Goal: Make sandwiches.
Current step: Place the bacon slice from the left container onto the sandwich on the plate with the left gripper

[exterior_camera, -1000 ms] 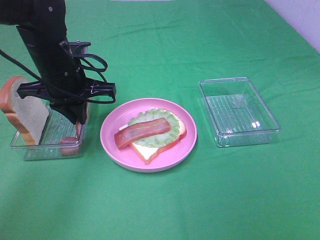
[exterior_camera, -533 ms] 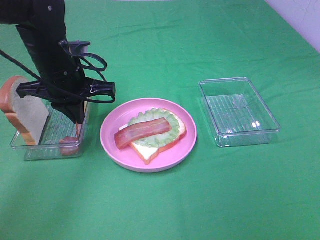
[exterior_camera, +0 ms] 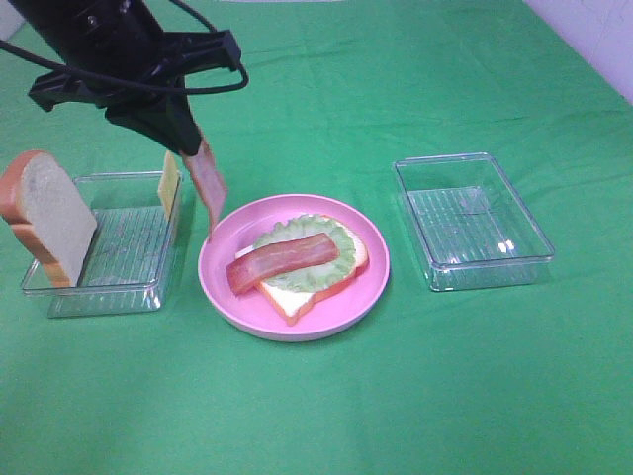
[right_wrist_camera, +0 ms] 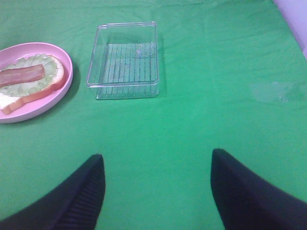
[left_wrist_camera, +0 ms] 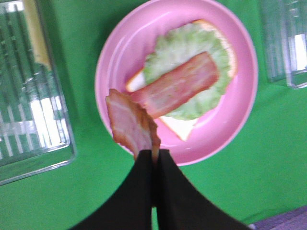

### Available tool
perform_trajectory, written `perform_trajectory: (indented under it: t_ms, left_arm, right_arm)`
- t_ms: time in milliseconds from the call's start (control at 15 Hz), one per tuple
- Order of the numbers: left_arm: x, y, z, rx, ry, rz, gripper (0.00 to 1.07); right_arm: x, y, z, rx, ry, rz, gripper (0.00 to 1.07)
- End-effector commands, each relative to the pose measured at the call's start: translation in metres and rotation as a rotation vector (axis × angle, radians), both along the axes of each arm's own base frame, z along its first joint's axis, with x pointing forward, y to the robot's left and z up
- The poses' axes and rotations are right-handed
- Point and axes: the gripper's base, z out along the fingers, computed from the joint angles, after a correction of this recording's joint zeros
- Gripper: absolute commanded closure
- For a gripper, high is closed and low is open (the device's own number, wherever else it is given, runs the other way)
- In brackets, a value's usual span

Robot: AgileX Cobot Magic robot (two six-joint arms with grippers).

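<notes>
On the pink plate [exterior_camera: 223,282] lies a half-built sandwich [exterior_camera: 302,262]: a bread slice, green lettuce and one bacon strip across it. It also shows in the left wrist view as sandwich [left_wrist_camera: 184,84] and in the right wrist view as sandwich [right_wrist_camera: 29,79]. My left gripper [exterior_camera: 198,148] hangs above the gap between the left tray and the plate, shut on a second bacon strip [exterior_camera: 209,188] that dangles from it. The wrist view shows that bacon strip [left_wrist_camera: 129,127] pinched in the left gripper [left_wrist_camera: 153,153]. My right gripper [right_wrist_camera: 156,163] stands open over bare cloth.
A clear tray [exterior_camera: 109,287] at the left holds an upright bread slice [exterior_camera: 49,213] and a yellow cheese slice [exterior_camera: 169,183] leaning on its wall. Another clear tray [exterior_camera: 475,223] sits right of the plate with nothing in it. Green cloth covers the table.
My left gripper closed on a bacon strip in the left tray, then lifted it up and right, out of the tray. The cheese slice now shows. The right arm is unmoved.
</notes>
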Motion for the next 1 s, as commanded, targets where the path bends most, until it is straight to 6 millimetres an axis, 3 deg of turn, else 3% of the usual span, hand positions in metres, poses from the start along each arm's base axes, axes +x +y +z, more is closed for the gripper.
perform_trajectory:
  t_ms: [67, 200, 267, 467, 533, 667, 1000]
  left_arm:
    - [0.001, -0.019, 0.009, -0.197, -0.033, -0.049, 1.07]
    - [0.005, -0.047, -0.001, -0.383, -0.034, -0.138, 1.07]
    - [0.005, -0.047, -0.001, -0.383, -0.034, -0.138, 1.07]
    - [0.012, -0.073, -0.045, -0.388, 0.017, -0.197, 1.07]
    - [0.015, -0.072, -0.063, -0.327, 0.03, -0.222, 1.07]
    - [0.022, -0.063, -0.077, -0.167, -0.008, -0.221, 1.07]
    - [0.028, -0.052, -0.082, -0.024, -0.069, -0.204, 1.07]
  right_arm:
    - [-0.001, 0.0, 0.0, -0.006, -0.012, -0.001, 0.47]
    - [-0.001, 0.0, 0.0, -0.006, -0.012, -0.001, 0.47]
    - [-0.001, 0.0, 0.0, -0.006, -0.012, -0.001, 0.47]
    - [-0.001, 0.0, 0.0, -0.006, -0.012, -0.001, 0.47]
    - [-0.001, 0.0, 0.0, -0.006, -0.012, -0.001, 0.47]
    - [-0.001, 0.0, 0.0, -0.006, -0.012, -0.001, 0.47]
    - [-0.001, 0.0, 0.0, -0.006, -0.012, -0.001, 0.47]
